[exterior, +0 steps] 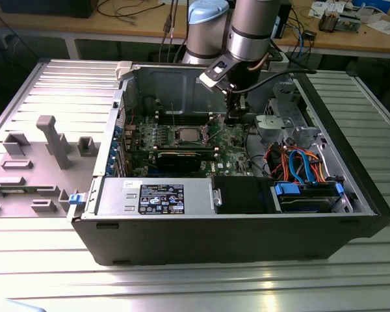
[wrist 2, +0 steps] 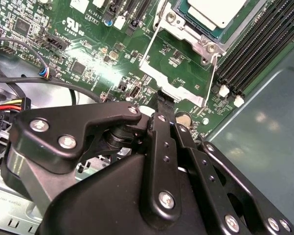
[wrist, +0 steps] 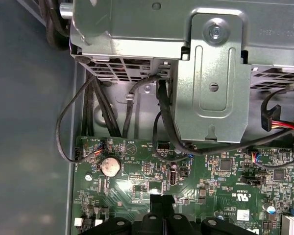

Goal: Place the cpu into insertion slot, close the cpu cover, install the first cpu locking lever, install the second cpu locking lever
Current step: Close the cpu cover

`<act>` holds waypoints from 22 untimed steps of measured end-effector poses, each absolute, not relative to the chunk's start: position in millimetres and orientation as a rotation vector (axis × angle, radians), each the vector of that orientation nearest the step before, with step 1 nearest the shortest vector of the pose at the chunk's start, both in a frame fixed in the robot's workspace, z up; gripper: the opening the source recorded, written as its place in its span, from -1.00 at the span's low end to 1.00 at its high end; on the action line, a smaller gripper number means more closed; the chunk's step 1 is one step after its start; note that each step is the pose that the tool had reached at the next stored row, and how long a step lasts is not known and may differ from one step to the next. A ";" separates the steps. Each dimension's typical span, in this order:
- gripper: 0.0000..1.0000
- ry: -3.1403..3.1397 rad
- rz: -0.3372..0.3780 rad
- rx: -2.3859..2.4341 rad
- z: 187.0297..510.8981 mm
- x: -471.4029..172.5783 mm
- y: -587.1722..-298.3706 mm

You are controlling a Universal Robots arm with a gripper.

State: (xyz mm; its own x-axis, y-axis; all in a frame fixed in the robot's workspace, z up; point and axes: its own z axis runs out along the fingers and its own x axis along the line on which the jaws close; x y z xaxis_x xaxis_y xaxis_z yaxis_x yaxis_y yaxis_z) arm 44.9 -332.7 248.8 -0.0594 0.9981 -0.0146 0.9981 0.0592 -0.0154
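Fingers pressed together on nothing visible, the gripper (wrist 2: pixel 164 100) hung low over the circuit board (wrist 2: pixel 88 49), its tip just short of the slot (wrist 2: pixel 206 48) where the cpu (wrist 2: pixel 216 11) lay seated, likely positioned to lock it down.

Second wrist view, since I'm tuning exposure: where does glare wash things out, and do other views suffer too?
Second wrist view: the cpu top glares white. First wrist view: hotspot beside the coin cell. Exterior view: the table slats shine.
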 end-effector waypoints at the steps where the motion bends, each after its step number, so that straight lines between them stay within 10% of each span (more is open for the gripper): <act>1: -0.79 2.286 -0.033 2.154 248.7 44.6 -332.7; 22: -0.79 2.286 -0.033 2.155 248.0 39.6 -332.7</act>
State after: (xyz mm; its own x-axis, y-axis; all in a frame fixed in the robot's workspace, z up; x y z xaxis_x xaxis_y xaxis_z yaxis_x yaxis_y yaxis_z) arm 39.6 -332.7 248.0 -0.0593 0.9981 -0.0146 0.9981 0.0590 -0.0155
